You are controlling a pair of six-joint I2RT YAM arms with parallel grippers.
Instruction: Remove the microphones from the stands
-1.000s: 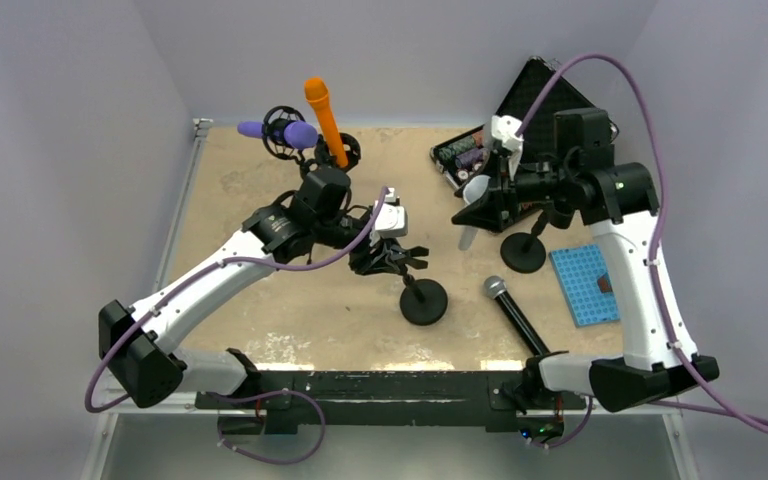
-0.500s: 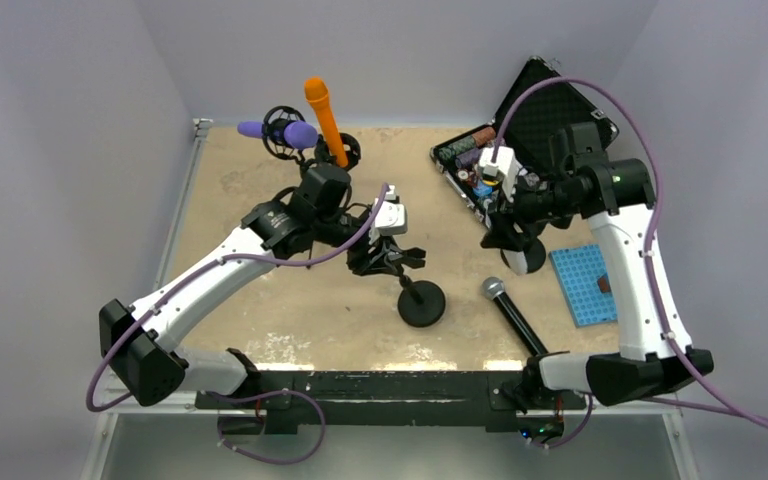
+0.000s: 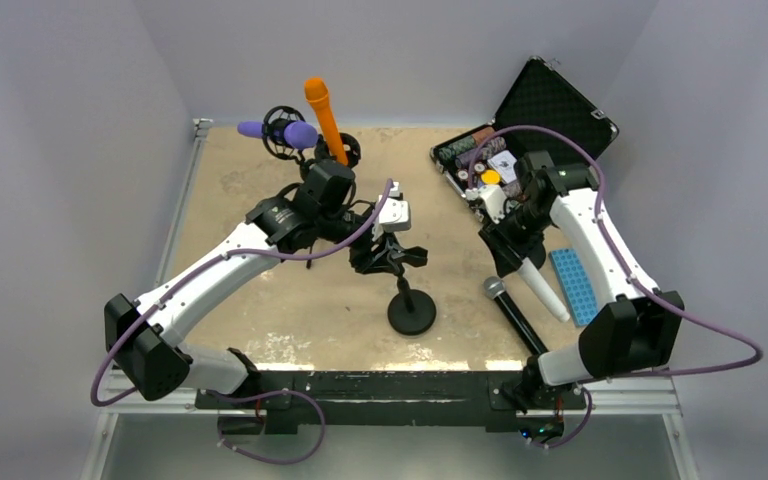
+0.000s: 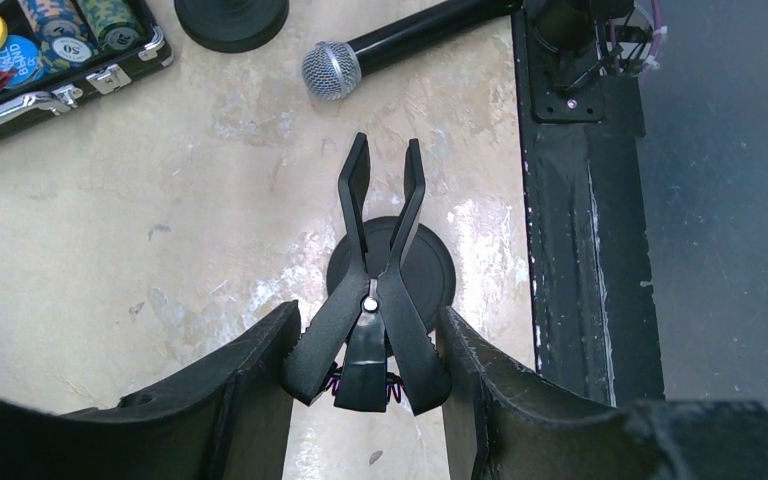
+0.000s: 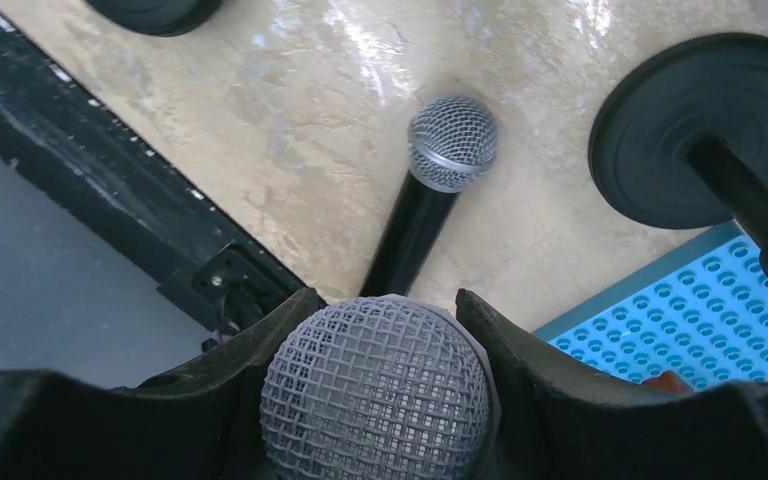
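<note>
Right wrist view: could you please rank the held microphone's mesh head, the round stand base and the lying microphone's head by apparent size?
1. The held microphone's mesh head and the round stand base: about alike; the head is nearest the camera, so unranked.
2. The lying microphone's head: clearly smallest.

Bright, even light; table (image 4: pixel 210 200) perhaps glaring.

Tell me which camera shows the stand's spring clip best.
The left wrist view: the spring clip fills the middle of the frame, prongs spread and empty, gripped by the left pincer above the round base. The top view shows it only as a small dark shape under the wrist. The right wrist view misses it.
</note>
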